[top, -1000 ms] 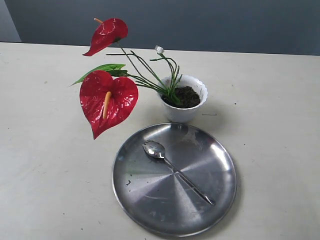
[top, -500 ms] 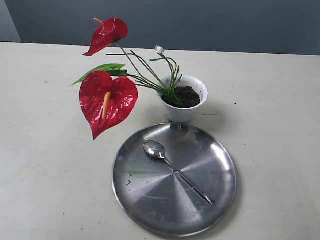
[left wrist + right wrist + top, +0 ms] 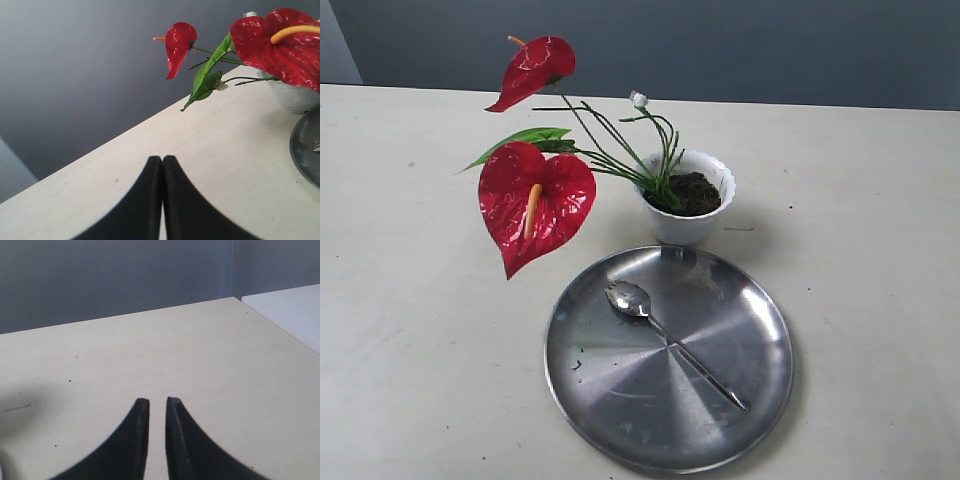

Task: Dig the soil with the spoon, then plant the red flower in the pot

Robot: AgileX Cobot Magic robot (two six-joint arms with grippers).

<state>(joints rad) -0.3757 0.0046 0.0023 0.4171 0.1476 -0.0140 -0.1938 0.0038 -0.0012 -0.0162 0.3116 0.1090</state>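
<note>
Exterior view: white pot (image 3: 688,205) upright on the pale tabletop (image 3: 410,330), nearer the far edge than the near one, roughly midway between the left and right edges. Filled with dark soil (image 3: 695,190) up to the scalloped rim. Red flower (image 3: 535,205) planted in that soil, thin green stems rooted at the pot's left side and leaning out leftward over the tabletop; one large glossy bloom with an orange spike hanging low, a second smaller bloom (image 3: 533,70) higher and farther back, a green leaf (image 3: 525,138) between them. Round steel plate (image 3: 620,400) just in front of the pot, toward the near edge, its rim close to the pot's base. Spoon (image 3: 665,338) lying flat on the plate, bowl toward the pot, handle running diagonally toward the near right. No arms visible here. Left wrist view: left jaws (image 3: 162,161) pressed together, tips touching, empty, hovering over bare tabletop, with blooms, leaf, pot and plate rim ahead to one side. Right wrist view: right jaws (image 3: 157,402) nearly closed, a narrow gap between the tips, holding nothing, over bare tabletop near a corner.
</note>
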